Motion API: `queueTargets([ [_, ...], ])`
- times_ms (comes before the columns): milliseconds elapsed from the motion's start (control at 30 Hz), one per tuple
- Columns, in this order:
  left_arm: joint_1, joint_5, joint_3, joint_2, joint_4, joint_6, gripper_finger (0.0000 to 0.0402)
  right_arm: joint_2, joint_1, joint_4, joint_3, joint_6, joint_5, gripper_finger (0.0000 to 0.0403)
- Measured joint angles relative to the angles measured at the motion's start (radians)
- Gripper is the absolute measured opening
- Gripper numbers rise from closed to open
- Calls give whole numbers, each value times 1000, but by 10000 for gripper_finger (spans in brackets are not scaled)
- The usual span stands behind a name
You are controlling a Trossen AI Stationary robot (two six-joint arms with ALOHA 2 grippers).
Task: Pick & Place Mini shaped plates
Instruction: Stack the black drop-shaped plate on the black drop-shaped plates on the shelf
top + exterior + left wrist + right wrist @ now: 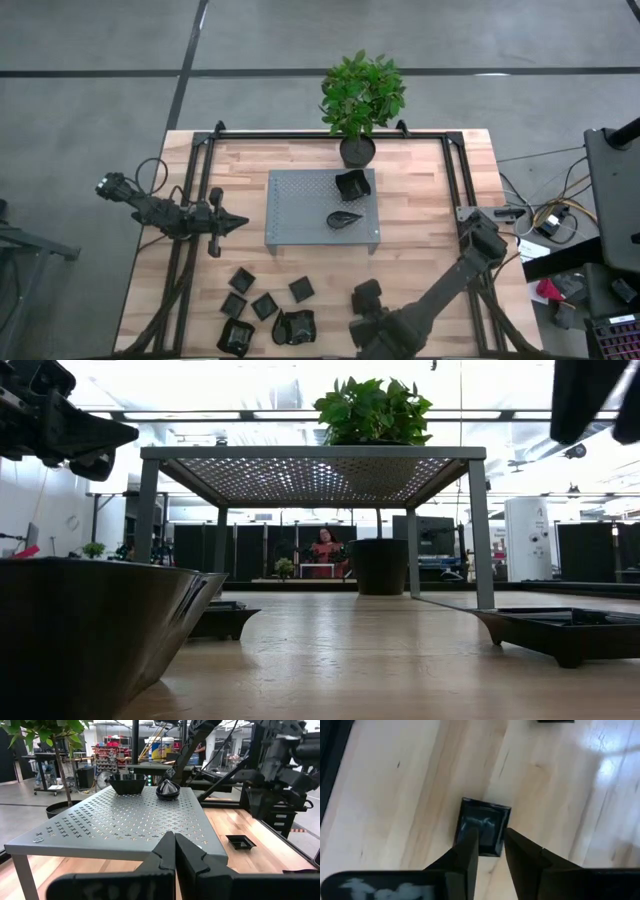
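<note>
Several tiny black plates [264, 305] lie on the wooden table near its near edge. Two more sit on the grey perforated platform [300, 215]: a rounded-square one [352, 185] and a teardrop one [343, 218]. My right gripper [491, 845] is open and points down over a square plate [482, 822] that lies flat on the table. One finger is over the plate's inside, the other at its edge. My left gripper [175, 851] is shut and empty. It hovers level at the platform's left side [232, 222]. My right gripper comes at the square plate's near part [487, 840] from above, pointing down, with its fingers standing apart over it. I cannot tell whether they touch it. The plate lies flat on the wood.
A potted plant [358, 110] stands at the table's far edge behind the platform. Black frame rails [195, 190] run along the table's left and right sides. In the low view one plate [90, 630] looms close on the left and another [560, 632] on the right. A person sits in the room beyond.
</note>
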Motion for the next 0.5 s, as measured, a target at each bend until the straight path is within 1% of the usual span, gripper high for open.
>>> queueTargets([
  [133, 0, 0, 0, 0, 0, 0, 0, 0, 19, 58, -53, 39, 10, 111],
  [233, 0, 0, 0, 0, 0, 0, 0, -1, 33, 81, -89, 53, 9, 117],
  [333, 0, 0, 0, 0, 0, 0, 0, -1, 48, 93, -121, 63, 13, 118],
  [500, 0, 0, 0, 0, 0, 0, 0, -1, 59, 179, -170, 63, 16, 108],
])
